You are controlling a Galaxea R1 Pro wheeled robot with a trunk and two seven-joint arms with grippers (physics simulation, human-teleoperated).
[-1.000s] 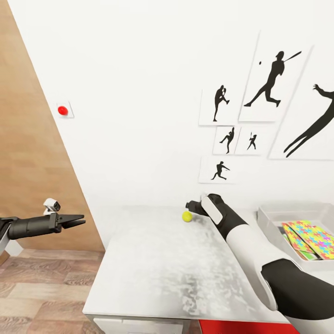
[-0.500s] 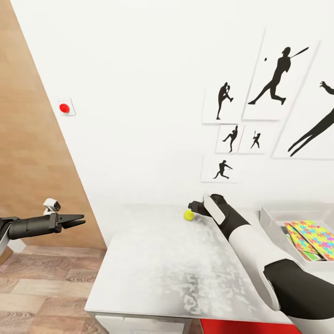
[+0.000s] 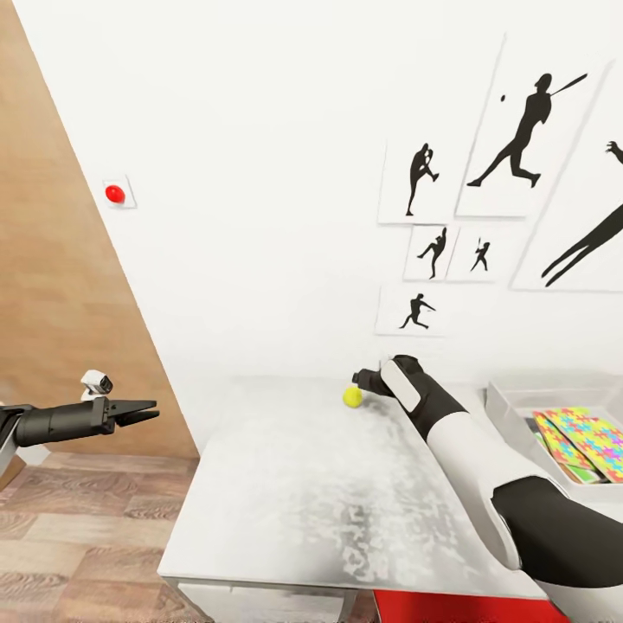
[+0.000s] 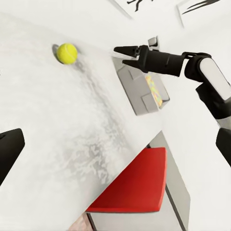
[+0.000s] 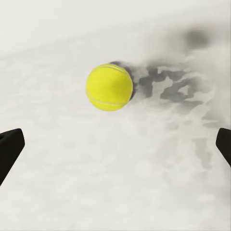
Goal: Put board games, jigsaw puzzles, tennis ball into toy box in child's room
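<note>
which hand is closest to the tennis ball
The right hand, hovering open beside the tennis ball at the table's far edge; the left hand hangs off the table.

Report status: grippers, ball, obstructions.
Right gripper open, above the table, short of the tennis ball. Left gripper open, off the table. Nothing between right gripper and ball.
</note>
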